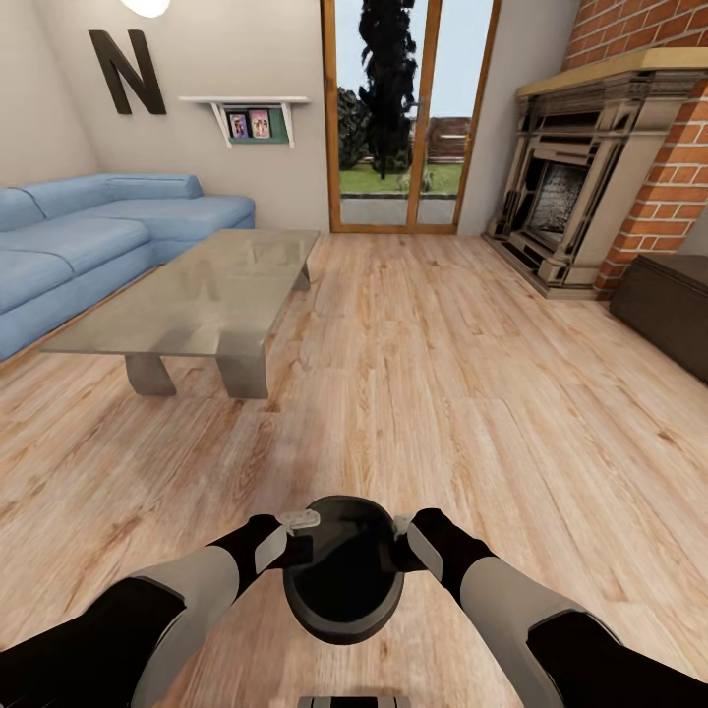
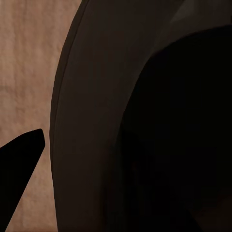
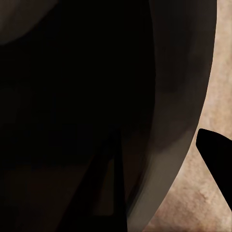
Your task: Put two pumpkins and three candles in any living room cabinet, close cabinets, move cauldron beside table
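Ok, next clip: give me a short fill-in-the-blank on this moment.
1. Both grippers hold the black ____ at its rim, left gripper and right gripper on opposite sides.
2. The glass-topped table stands in front of the ____ sofa.
3. The fireplace is framed by red ____.

Missing words: cauldron; blue; brick

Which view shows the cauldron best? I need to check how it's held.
The head view: the whole cauldron shows, carried between the left tool and right tool above the floor. Both wrist views give just a dark close-up of its rim and wall.
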